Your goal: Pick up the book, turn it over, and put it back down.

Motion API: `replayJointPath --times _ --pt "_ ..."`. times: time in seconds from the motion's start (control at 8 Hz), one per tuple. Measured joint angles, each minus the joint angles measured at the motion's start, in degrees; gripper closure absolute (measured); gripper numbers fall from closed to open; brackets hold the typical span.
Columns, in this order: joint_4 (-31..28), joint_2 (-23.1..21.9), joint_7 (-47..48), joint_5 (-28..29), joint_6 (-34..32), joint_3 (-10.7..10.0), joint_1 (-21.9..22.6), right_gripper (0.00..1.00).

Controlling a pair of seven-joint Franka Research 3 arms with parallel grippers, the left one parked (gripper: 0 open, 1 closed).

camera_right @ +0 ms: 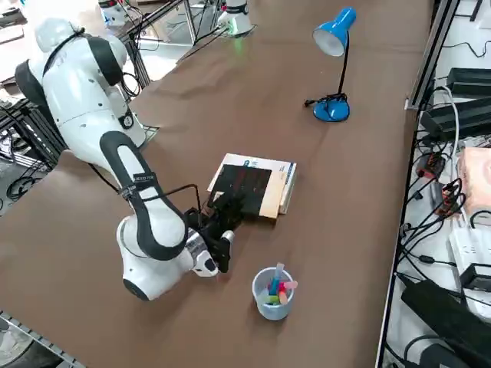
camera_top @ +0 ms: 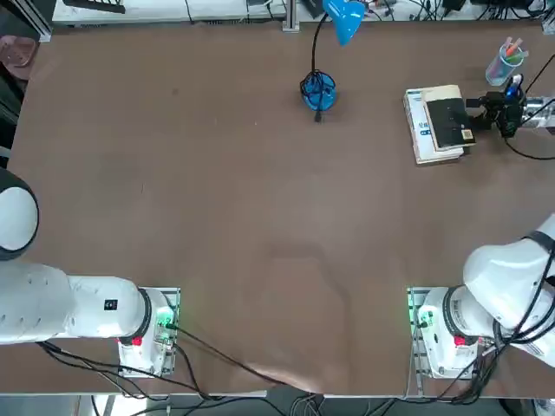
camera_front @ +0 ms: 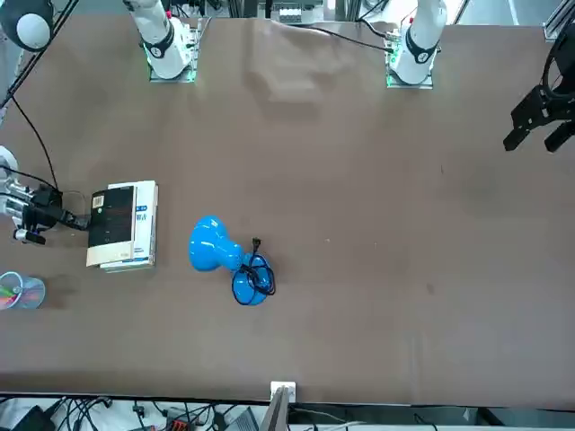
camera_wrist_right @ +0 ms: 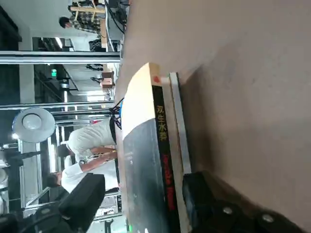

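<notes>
The right pincer (camera_wrist_right: 146,204) lies level at the book's (camera_top: 444,121) edge near the bench's (camera_top: 260,217) far right corner, fingers apart, one above the black-and-tan cover, one low beside a white volume (camera_wrist_right: 176,145) beneath. Only the wrist view shows that straddle; overhead shows the blue lamp (camera_top: 319,91) and pen cup (camera_top: 505,62) nearby.

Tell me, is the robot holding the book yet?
No. The right gripper is open, one finger on each side of the dark book, at its edge, not squeezing.

Black-and-cream book (camera_top: 447,121), blue lamp (camera_top: 319,90)
</notes>
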Motion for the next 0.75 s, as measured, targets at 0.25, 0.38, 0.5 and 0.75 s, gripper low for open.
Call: replayJointPath --times 0.25,0.38,0.5,0.75 --pt "0.1 0.3 -0.4 0.8 -0.7 0.0 -0.1 0.07" --pt "0.4 0.3 -0.4 0.8 -1.2 0.0 -0.2 0.08" --pt "0.7 0.3 -0.5 0.8 -1.6 0.0 -0.4 0.13" --pt "0.8 0.4 -0.5 1.5 -2.7 0.0 -0.9 0.33"
